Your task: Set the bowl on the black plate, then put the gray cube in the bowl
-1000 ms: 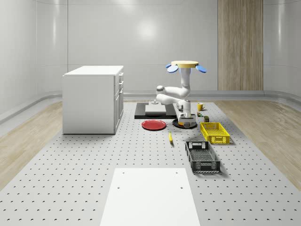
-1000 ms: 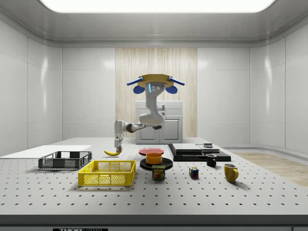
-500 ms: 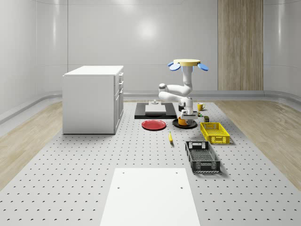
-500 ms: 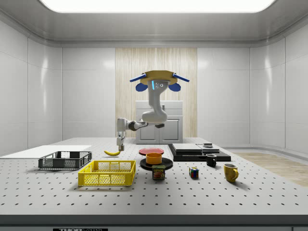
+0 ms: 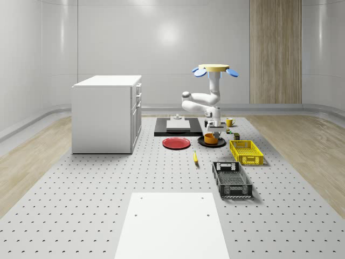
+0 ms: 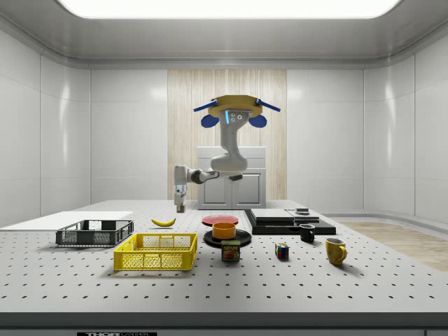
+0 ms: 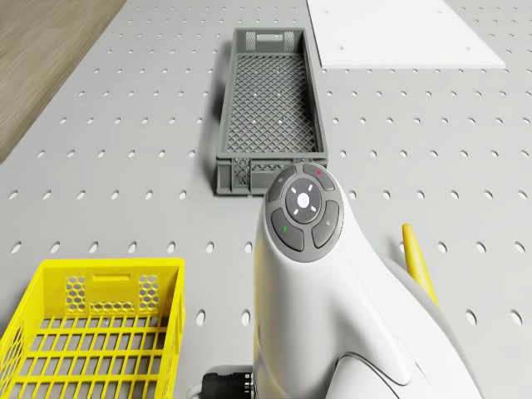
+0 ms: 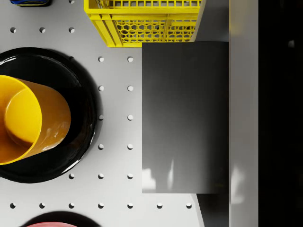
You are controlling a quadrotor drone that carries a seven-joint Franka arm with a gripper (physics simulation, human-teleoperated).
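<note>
The orange bowl (image 5: pixel 211 138) (image 6: pixel 224 229) (image 8: pixel 28 120) stands upright on the black plate (image 5: pixel 203 142) (image 6: pixel 241 238) (image 8: pixel 83 99). A small gray cube (image 5: pixel 176 117) (image 6: pixel 302 210) is in my gripper, off the table. My drone (image 5: pixel 214 70) (image 6: pixel 234 112) hovers high over the table near the plate. The arm bends down to my gripper (image 5: pixel 214 125) (image 6: pixel 180 205), which hangs above the table just in front of the plate, apart from the bowl and holding the gray cube.
A yellow crate (image 5: pixel 246 151) (image 6: pixel 156 251) (image 7: pixel 91 332) and a black crate (image 5: pixel 232 179) (image 7: pixel 270 116) lie toward the front. Banana (image 5: pixel 195 157) (image 6: pixel 164 222), red plate (image 5: pixel 176 143), can (image 6: pixel 230 250), mugs (image 6: pixel 335 250) and a white cabinet (image 5: pixel 107 113) stand around.
My gripper has risen from beside the bowl and drifted slightly toward the back. The drone has climbed and shifted with it. The bowl has stayed on the black plate.
</note>
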